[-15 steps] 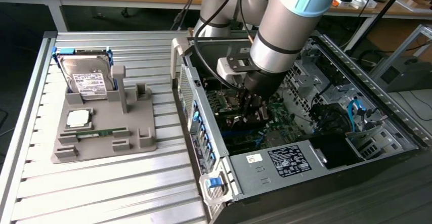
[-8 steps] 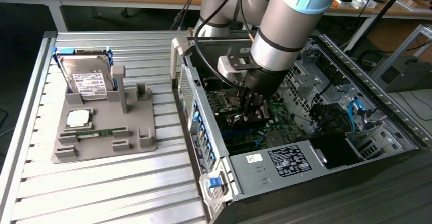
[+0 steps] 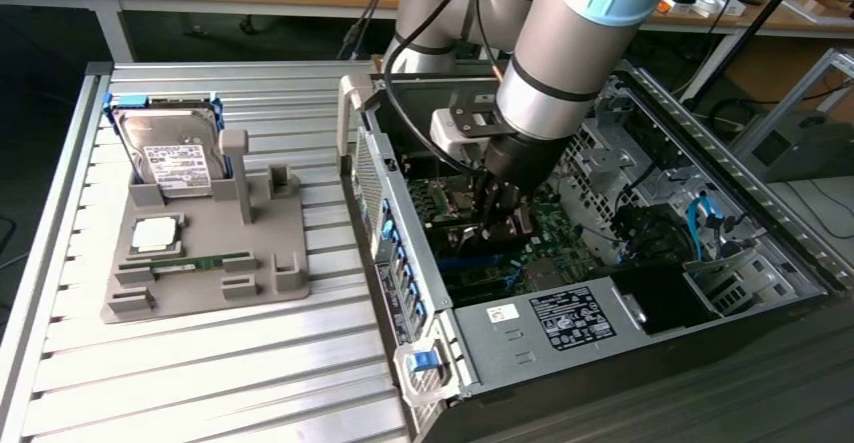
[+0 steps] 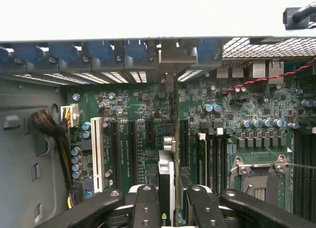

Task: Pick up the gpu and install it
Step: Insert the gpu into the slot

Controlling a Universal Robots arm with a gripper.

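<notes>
I have the gripper (image 3: 507, 218) down inside the open computer case (image 3: 380, 193). On my wrist feed its two black fingers (image 4: 146, 206) are clamped on the gpu (image 4: 166, 176), one on each face of the card. The gpu stands on edge inside the case, over the green motherboard (image 4: 237, 104). Its length runs toward the case's rear wall, where a row of blue slot clips (image 4: 98, 50) sits. Its silvery end bracket (image 4: 170, 57) looks to be up against that wall among the clips. A small green logo shows on the card's edge right between the fingers. Within the case the card lies between the long black expansion slots (image 4: 132, 149) on one side and the memory slots (image 4: 212, 154) on the other. A white slot (image 4: 97, 146) and the processor socket (image 4: 259, 176) sit farther out. I cannot tell whether the card's lower edge sits in a slot or hangs just above one. A grey parts holder (image 3: 200, 283) lies on the slatted table (image 3: 200, 383) just outside the case, to the exterior view's left of it. It carries an upright hard drive (image 3: 174, 158) with a white label, a processor chip (image 3: 154, 233) and a green memory stick (image 3: 187, 261). At the case's near end sits the power supply (image 3: 574, 318), its labels facing up.
</notes>
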